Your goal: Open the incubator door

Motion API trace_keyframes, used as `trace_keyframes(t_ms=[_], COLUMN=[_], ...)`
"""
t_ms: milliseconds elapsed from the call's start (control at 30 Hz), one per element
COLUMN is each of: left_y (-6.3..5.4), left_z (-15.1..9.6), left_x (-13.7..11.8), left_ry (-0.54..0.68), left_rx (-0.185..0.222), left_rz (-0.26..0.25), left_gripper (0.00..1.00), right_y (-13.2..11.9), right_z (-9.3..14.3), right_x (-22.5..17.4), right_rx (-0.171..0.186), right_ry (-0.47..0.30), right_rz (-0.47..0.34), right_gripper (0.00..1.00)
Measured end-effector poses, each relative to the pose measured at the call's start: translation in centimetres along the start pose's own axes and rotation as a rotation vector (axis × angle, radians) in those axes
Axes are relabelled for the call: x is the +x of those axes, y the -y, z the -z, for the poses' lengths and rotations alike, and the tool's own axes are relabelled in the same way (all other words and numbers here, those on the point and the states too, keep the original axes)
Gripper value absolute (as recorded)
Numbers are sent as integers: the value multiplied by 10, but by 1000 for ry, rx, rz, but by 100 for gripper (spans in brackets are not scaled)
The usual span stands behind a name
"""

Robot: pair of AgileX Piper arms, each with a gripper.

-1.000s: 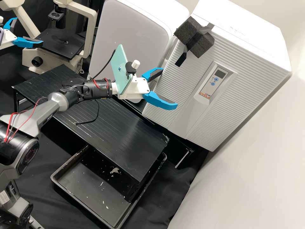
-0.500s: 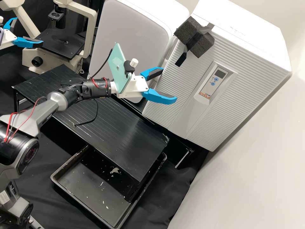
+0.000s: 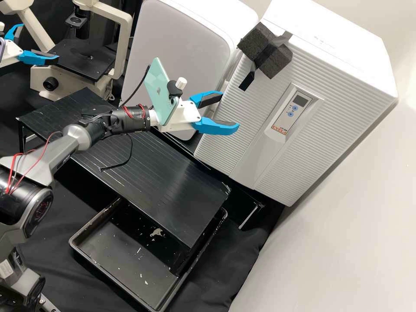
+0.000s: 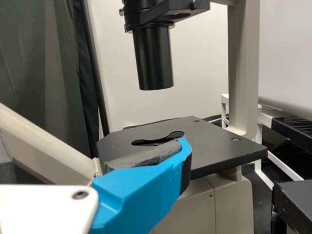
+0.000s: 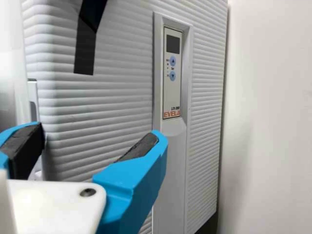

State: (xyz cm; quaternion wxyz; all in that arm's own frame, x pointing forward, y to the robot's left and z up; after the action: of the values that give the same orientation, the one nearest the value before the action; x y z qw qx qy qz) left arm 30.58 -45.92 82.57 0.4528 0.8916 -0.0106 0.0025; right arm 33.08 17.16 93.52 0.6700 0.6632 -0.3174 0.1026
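Right hand has shifted, fingers well apart.

A black, cloth-draped table is carrying a black rectangular tray, which a black, ribbed platform is partly overhanging.

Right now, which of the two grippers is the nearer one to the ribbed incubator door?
The right gripper: it is open beside an edge of the ribbed door, while the left gripper is over by the microscope.
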Motion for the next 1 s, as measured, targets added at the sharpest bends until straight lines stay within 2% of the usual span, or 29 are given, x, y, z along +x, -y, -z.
trace_keyframes(t_ms=[1000], left_y=[0], left_z=[0], left_x=[0], left_ry=[0], left_rx=[0], left_rz=[0], left_gripper=[100], right_y=[9], right_z=[3], right_x=[0], right_rx=[-28], right_ry=[-40], right_rz=[40], right_gripper=[0])
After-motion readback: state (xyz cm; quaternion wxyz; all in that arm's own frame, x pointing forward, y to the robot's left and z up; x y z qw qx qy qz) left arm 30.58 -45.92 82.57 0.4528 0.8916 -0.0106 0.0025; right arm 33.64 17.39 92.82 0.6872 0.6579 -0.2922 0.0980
